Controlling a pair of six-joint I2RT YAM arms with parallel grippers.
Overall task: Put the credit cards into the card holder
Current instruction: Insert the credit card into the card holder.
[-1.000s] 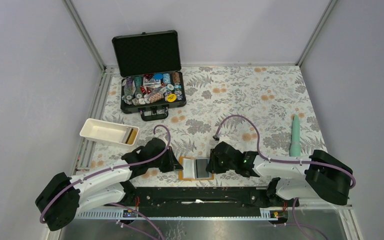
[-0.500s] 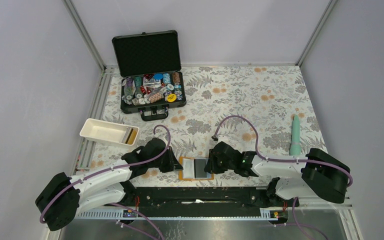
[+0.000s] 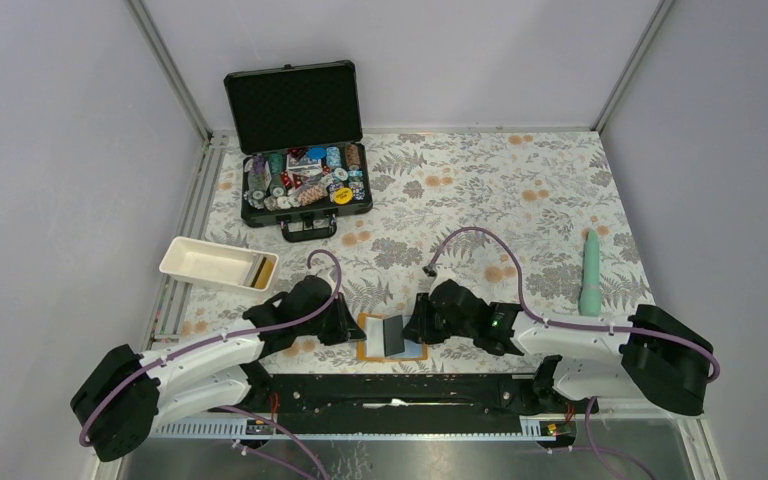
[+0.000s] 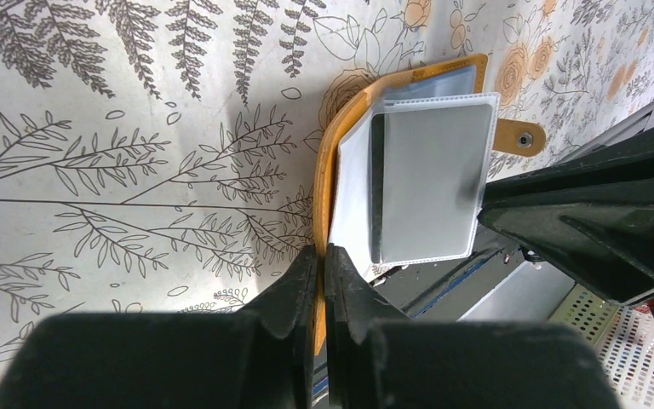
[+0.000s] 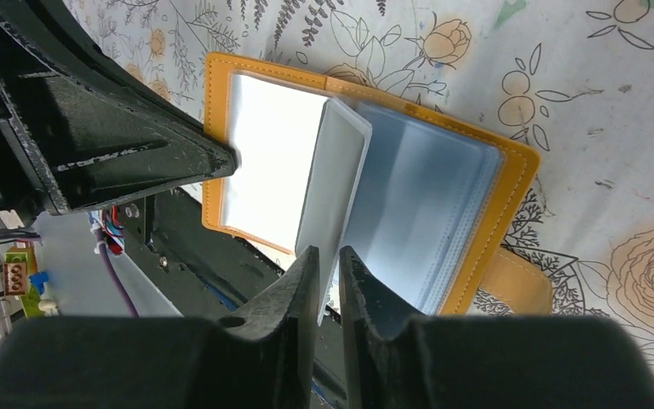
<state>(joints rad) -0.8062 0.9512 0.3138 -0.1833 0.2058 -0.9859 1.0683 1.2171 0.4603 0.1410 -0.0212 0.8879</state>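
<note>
Near the front edge of the floral desk (image 3: 520,190), between the two arms, the orange card holder (image 3: 370,336) lies open, its clear plastic sleeves (image 5: 426,204) fanned like the pages of a book. It looks light and floppy, and the thin, glossy sleeves probably slip and buckle easily, so the stiffer stitched cover edge seems the safest place to take hold. The left jaws are clenched on that orange edge at the near left side, pinning the holder down. The right jaws are pinched on one sleeve leaf (image 5: 336,179), standing it almost upright. A dark shape in that leaf may be the black card (image 3: 394,336), though this is not certain, and no pale card can be made out. Further left, a white tray (image 3: 205,258) holds several cards at its right end. At the back, a black case (image 3: 295,105) stands open, packed with poker chips (image 3: 305,188). Well to the right lies a teal stick (image 3: 590,270).
</note>
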